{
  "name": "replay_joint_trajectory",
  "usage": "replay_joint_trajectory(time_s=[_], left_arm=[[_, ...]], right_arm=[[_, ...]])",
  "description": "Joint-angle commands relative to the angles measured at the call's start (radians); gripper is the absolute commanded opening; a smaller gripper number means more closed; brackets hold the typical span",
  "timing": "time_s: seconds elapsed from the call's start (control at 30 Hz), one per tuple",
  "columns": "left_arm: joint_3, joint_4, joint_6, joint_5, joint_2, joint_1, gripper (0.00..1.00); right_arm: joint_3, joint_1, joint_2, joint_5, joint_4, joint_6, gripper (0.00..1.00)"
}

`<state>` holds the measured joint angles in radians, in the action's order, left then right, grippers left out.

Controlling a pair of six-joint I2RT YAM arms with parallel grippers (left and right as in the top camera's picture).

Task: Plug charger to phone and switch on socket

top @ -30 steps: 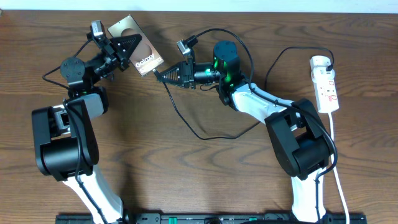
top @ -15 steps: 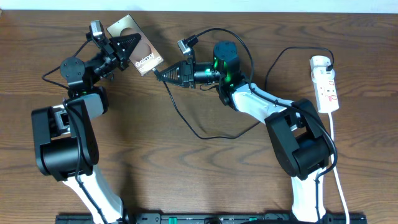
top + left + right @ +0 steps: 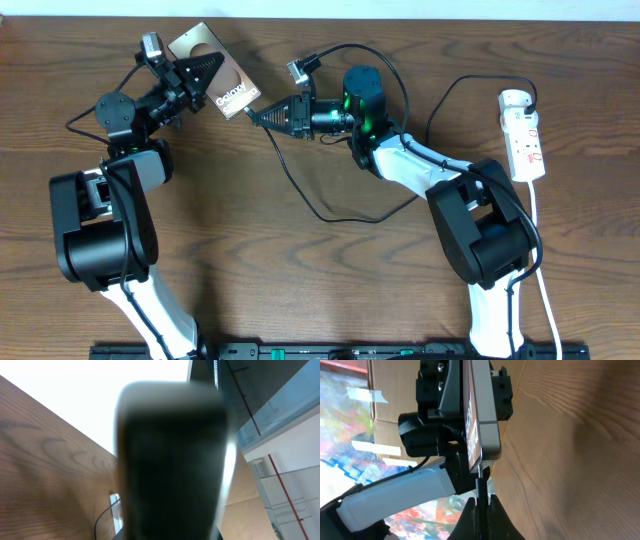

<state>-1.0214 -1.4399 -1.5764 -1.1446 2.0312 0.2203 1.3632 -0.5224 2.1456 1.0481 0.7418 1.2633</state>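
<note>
My left gripper is shut on the bronze-brown phone with white "Galaxy" lettering and holds it raised at the back left. In the left wrist view the phone is a dark blur in the middle of the frame. My right gripper is shut on the black plug tip of the charger, which touches the phone's lower edge. The black cable loops across the table to the round white adapter in the white power strip at the far right.
The power strip's white cord runs down the right side toward the front edge. Both arm bases stand at the front. The power strip also shows small in the left wrist view. A cardboard box stands beyond the table.
My right gripper has moved slightly left and back with the plug, closing the gap to the phone's lower edge. The phone has shifted a little to the left.
</note>
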Motion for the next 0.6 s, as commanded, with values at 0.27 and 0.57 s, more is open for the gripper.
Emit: replay_joint_trajectory(time_s=[0.27,0.57], left_arm=[[-0.003,-0.017,-0.003,-0.163,-0.019,-0.037,0.07],[-0.003,-0.017,-0.003,-0.164,-0.019,-0.056,0.07]], right_arm=[[0.016,0.001,0.002,-0.246,0.010,-0.019,0.01],[0.016,-0.003,0.002,-0.253,0.010,-0.019,0.01]])
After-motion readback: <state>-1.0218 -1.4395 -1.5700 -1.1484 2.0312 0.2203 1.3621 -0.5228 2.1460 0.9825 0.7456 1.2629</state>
